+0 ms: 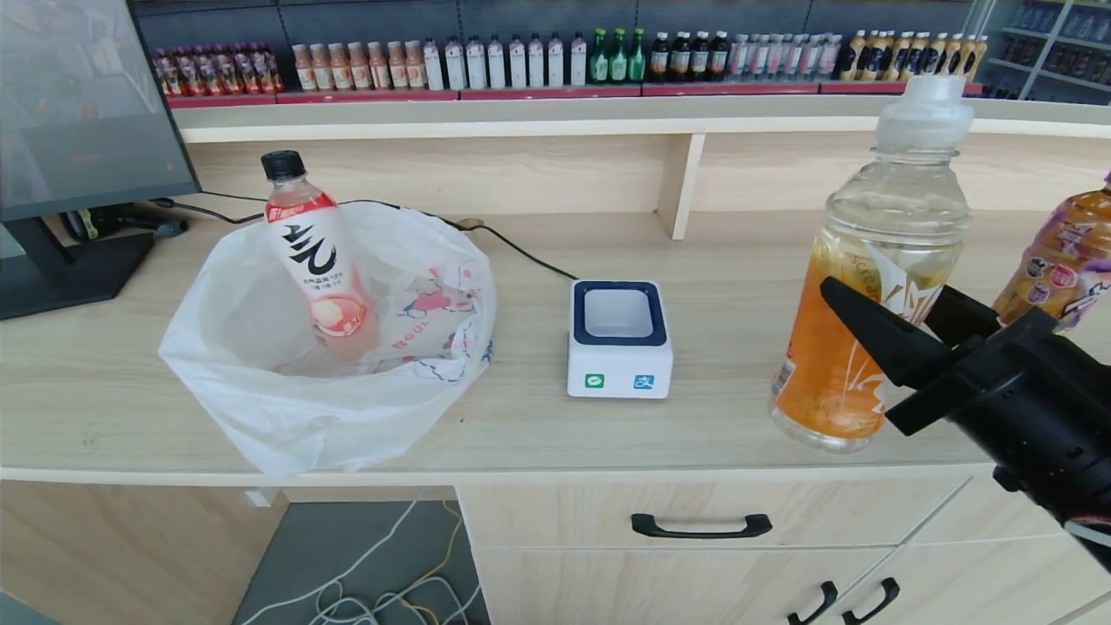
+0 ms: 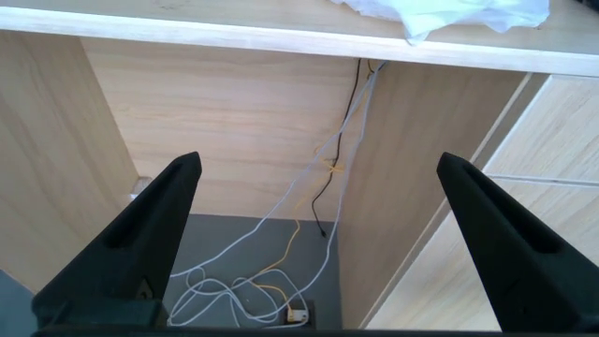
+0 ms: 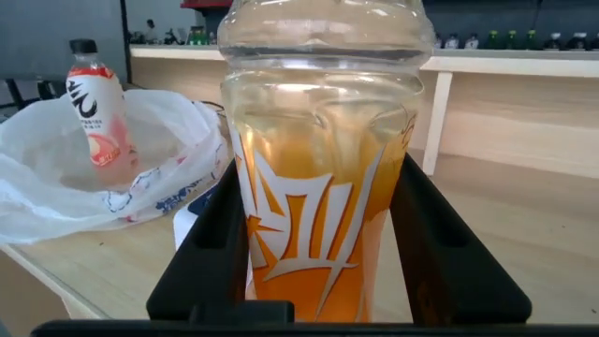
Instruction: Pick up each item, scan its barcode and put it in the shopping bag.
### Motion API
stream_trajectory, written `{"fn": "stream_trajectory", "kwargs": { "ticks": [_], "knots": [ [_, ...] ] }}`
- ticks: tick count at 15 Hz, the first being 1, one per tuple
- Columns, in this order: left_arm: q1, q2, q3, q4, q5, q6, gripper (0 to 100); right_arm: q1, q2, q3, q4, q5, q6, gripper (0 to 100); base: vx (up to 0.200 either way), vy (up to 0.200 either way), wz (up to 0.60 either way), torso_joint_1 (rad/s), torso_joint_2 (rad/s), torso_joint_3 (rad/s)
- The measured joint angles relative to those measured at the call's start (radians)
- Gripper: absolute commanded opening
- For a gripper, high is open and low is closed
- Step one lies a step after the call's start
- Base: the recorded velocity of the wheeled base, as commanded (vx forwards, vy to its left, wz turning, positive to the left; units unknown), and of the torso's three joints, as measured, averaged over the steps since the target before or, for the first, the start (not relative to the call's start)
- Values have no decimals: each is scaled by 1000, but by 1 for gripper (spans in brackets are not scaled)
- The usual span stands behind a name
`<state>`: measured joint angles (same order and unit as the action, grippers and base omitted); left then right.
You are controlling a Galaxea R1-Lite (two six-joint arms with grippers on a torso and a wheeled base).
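Right gripper (image 3: 323, 239) closest, low at the right side, fingers (image 3: 211, 243) clamped on both sides of the orange drink bottle (image 1: 829, 365). The bottle has a white cap and is nearly full. It leans slightly, base right at the front edge of the counter (image 1: 521, 434); can't tell if the base touches the wood.

Scanner (image 1: 620, 340), a small white box with a dark blue rim, sits mid-counter, between the orange bottle and the shopping bag (image 1: 260, 373), apart from both. The bag is white plastic, mouth open, on the left part of the counter. A pink drink bottle (image 1: 317, 260) with a black cap stands tilted inside it.

Another bottle (image 1: 1059, 260) with a purple label is at the far right edge, just behind the right gripper.

Left gripper (image 2: 318, 243) hangs below counter level in front of the open space under the counter, fingers spread wide, holding nothing. Loose cables (image 2: 281, 281) lie on the floor there.

Monitor (image 1: 78, 95) on a black stand at the far left of the counter. A black cable runs behind the bag. Shelf of bottles (image 1: 555, 61) along the back wall. Drawer handle (image 1: 701, 526) below the counter front.
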<state>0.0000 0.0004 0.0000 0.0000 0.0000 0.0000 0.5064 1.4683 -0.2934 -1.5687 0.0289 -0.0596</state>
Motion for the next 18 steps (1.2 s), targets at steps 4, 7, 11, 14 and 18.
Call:
{"fn": "stream_trajectory", "kwargs": {
  "ticks": [4,7,11,14,18],
  "knots": [
    [0,0,0,0,0,0,100,1,2,3,-3,1,2,0,0,200,0,4,6,1],
    [0,0,0,0,0,0,100,1,0,4,-1,1,2,0,0,200,0,2,-1,2],
    [-1,0,0,0,0,1,100,-16,-16,5,-1,1,-2,0,0,50,0,1,1,1],
    [0,0,0,0,0,2,100,-39,-27,-6,-4,-4,-9,0,0,0,0,0,0,0],
    [0,0,0,0,0,2,100,-66,-33,-41,-3,9,-44,0,0,0,0,0,0,0]
  ]
}}
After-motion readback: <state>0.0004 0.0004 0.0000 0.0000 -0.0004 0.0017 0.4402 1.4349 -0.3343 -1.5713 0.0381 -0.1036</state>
